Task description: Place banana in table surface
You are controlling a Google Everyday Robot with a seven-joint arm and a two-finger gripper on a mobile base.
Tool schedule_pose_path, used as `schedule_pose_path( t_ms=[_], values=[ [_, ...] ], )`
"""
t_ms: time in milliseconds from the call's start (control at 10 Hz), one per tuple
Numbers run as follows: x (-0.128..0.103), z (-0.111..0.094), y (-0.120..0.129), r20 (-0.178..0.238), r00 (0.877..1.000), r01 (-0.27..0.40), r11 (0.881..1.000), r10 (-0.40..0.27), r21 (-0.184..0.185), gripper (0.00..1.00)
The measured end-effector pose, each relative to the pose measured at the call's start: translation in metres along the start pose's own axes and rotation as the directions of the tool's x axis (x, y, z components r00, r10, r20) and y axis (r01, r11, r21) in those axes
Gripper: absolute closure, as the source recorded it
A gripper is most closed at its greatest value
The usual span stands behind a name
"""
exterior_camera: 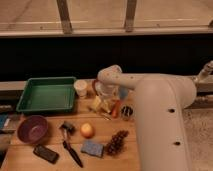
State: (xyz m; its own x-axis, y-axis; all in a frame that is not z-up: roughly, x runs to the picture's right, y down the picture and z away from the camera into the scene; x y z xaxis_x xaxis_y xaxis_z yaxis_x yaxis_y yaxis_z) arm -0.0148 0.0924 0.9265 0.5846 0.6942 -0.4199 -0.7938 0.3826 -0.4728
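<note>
**Banana on the table beneath a released claw**

The banana (98, 104), small and pale yellow, lies on the wooden table surface (107, 131) around its middle, to the right of the green tray (47, 94). The gripper (106, 96) hangs just over it, at the end of a thick white arm (155, 100) reaching in from the right. Its claw is released, spread wide and grasping nothing. A slim orange carrot (116, 108) lies just right of the banana. Nearer sit a round orange fruit (87, 130) and, far left, a purple bowl (33, 129).
</note>
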Motion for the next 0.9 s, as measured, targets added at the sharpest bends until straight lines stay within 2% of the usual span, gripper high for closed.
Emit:
schedule_pose_path(
  t_ms=[200,400,500,600,800,900],
  values=[
    [0.0006,0.0021,-0.001,0.014,1.0,-0.006,1.0,0.006,0.01,0.32],
    [0.0005,-0.003,-0.0006,0.037,0.999,-0.005,1.0,0.004,0.019,0.5],
    [0.0025,-0.006,-0.0009,0.045,0.999,-0.002,1.0,0.001,0.021,0.64],
    [0.0041,-0.006,-0.0007,0.046,0.999,-0.003,1.0,0.002,0.019,0.71],
    [0.0069,-0.005,0.0009,0.048,0.999,-0.002,1.0,0.002,0.01,0.93],
    [0.008,-0.0045,0.0014,0.049,0.999,-0.002,1.0,0.002,0.005,0.99]
  ],
)
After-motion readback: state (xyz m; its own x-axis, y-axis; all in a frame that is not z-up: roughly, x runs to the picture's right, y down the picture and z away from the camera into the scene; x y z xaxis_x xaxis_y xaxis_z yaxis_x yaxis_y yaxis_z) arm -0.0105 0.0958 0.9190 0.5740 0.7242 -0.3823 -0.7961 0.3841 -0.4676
